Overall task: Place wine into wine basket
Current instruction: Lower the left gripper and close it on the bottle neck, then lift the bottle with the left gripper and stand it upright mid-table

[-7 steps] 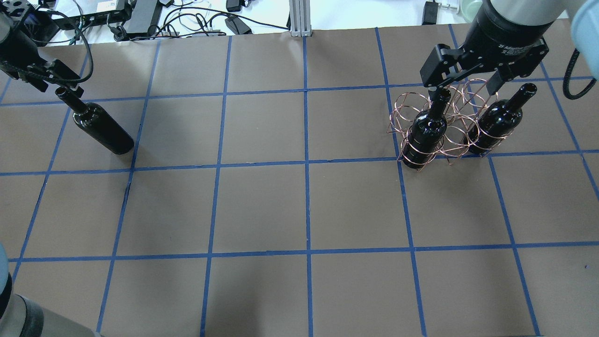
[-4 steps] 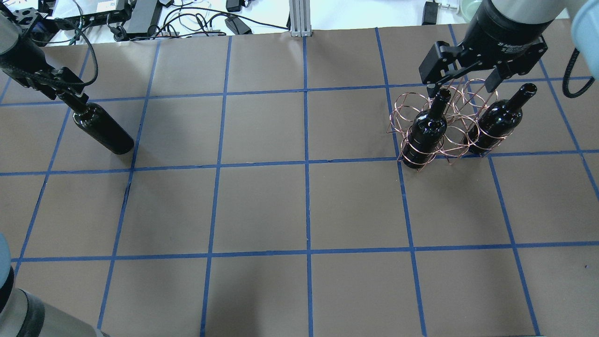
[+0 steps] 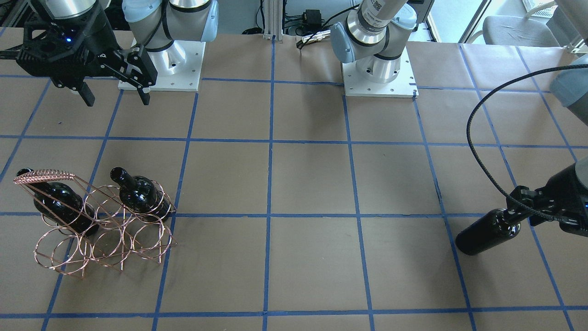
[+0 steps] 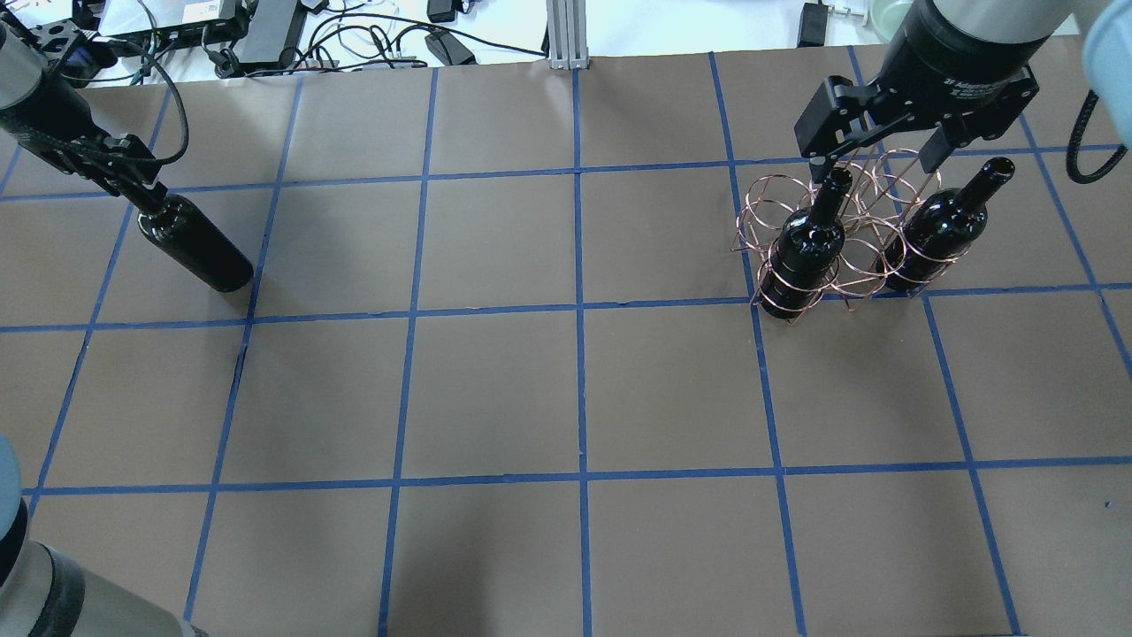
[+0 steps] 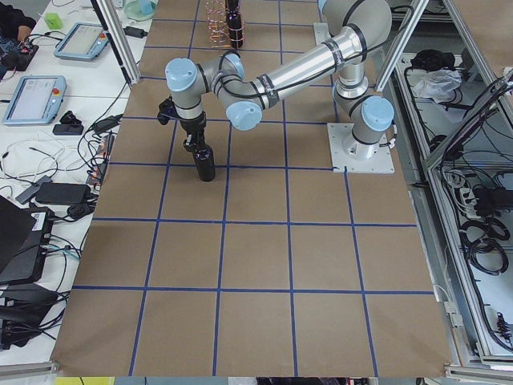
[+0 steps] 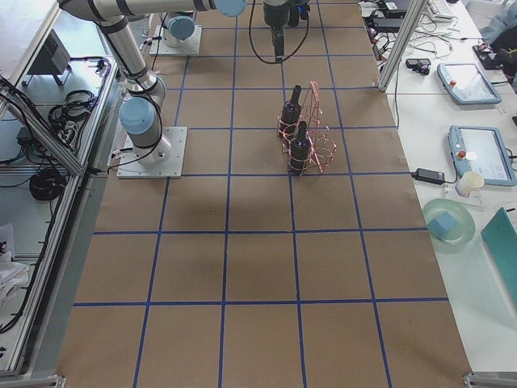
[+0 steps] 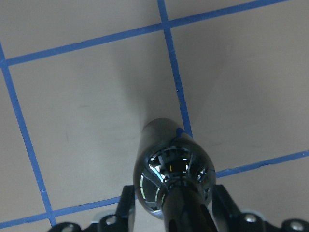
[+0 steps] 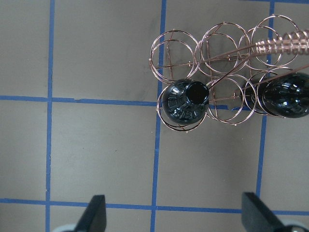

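A black wine bottle (image 4: 199, 252) stands on the table's left side; it also shows in the front view (image 3: 482, 234) and the left wrist view (image 7: 174, 174). My left gripper (image 4: 133, 181) is down over its neck, with a finger (image 7: 128, 205) on either side and a small gap, so it is open. The copper wire wine basket (image 4: 845, 265) stands at the far right with two more black bottles (image 4: 809, 248) (image 4: 942, 226) upright in its rings. My right gripper (image 4: 874, 166) hangs open and empty above the basket, and the right wrist view shows the basket's coiled handle (image 8: 280, 46).
Brown paper with a blue tape grid covers the table (image 4: 575, 398). Cables and power bricks (image 4: 265, 35) lie past the far edge. A black cable (image 3: 477, 138) loops from my left wrist. The arm bases (image 3: 376, 73) stand on white plates.
My left gripper has come down from the bottle's mouth over its neck. My right gripper has stayed still above the basket. No bottle has moved.
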Robot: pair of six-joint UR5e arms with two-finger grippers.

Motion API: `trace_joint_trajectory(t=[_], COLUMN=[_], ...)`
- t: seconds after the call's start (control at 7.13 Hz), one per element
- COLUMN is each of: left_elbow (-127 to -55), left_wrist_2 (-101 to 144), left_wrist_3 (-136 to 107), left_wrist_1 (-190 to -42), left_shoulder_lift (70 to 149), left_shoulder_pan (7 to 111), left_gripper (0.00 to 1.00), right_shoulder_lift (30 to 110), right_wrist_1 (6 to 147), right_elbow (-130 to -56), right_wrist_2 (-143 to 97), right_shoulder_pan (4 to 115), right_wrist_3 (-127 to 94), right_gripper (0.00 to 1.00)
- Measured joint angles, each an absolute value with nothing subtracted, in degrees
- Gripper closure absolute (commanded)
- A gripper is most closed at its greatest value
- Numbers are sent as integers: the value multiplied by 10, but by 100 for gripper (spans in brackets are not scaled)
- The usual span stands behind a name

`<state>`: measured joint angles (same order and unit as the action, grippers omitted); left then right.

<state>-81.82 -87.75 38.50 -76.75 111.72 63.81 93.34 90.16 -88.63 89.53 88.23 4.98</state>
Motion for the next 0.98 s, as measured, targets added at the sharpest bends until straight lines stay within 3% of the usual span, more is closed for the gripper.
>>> trace_joint_trajectory(t=[0.14, 0.98], left_elbow=[-818, -816], left_wrist_2=[-878, -882], left_wrist_3=[383, 306], left_wrist_1=[-768, -790], left_shoulder_lift=[1118, 1073], left_shoulder_pan=[638, 683], left_gripper=[100, 100], right_shoulder_lift=[933, 934], right_wrist_1=[902, 900], right_elbow=[-887, -887], right_wrist_2=[894, 894], right_shoulder_pan=[882, 883], right_wrist_3=[49, 50], right_gripper=[0, 0])
